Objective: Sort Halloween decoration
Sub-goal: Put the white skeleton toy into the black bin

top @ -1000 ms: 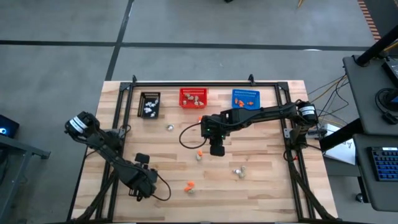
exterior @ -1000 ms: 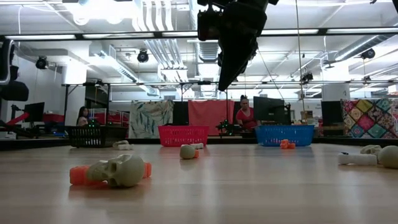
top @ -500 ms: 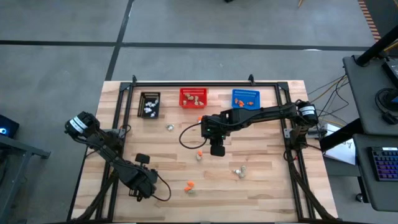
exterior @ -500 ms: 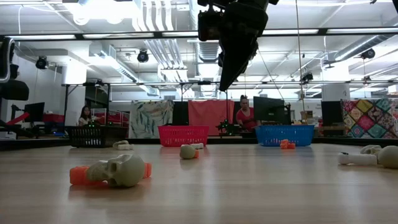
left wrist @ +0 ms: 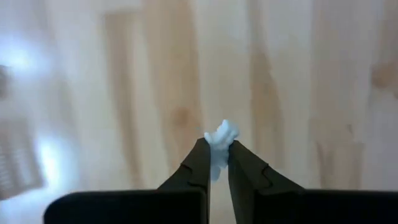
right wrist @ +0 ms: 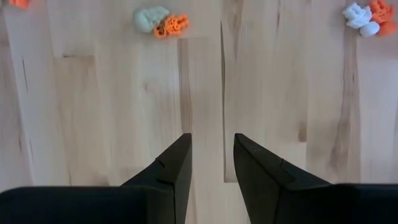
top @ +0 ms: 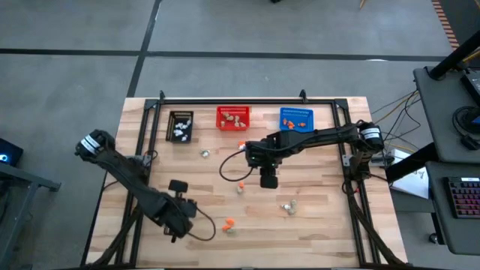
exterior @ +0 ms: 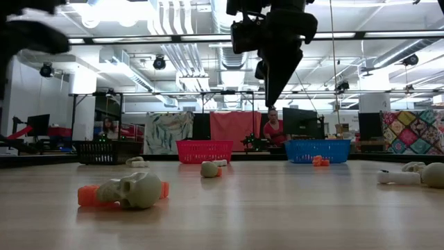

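Surface (top: 330, 217) of pale wood carries three baskets along its far edge, black basket (top: 180, 125) at the left end. Left claw (left wrist: 216, 163) hangs over the near left part, clamped on a white trinket (left wrist: 222, 134), well apart from that basket. Right claw (right wrist: 212, 155) hovers mid-surface, fingers apart, nothing between them

Left wrist view: smeared throughout; the wood grain runs in streaks.
White trinket (left wrist: 220, 138): pinched between the left gripper (left wrist: 217, 163) fingers, its lower part hidden by them; shape unreadable, possibly a small bone.
Black basket (top: 180, 125): contents show as white specks, too small to tell apart.
Right gripper (exterior: 275, 92): upper body cut off by the top edge in the low view.
Beige trinket (exterior: 433, 173): cut off at the right edge.
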Robot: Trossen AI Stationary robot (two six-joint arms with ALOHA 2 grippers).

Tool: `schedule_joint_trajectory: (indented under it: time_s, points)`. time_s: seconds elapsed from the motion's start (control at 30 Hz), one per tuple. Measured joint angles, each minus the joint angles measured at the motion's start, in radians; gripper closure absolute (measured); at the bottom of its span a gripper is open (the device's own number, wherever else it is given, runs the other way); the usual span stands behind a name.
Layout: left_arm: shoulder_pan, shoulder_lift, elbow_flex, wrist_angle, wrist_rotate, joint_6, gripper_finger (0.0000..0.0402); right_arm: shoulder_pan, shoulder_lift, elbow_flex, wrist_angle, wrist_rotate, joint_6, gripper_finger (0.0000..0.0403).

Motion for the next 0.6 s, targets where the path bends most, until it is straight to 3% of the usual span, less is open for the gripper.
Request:
schedule_joint_trajectory:
  time_s: [0.27, 0.6]
  points:
    - [0.172, -0.149, 0.001, -0.026, -0.112, 0.071, 0.0395, 0.004, -0.050, -0.058, 0.007, -0.001, -0.001, 0.0294]
    - [0.607, -0.285, -0.031, -0.030, -0.144, 0.266, 0.0395, 0.004, -0.157, -0.204, 0.164, 0.000, 0.030, 0.0294]
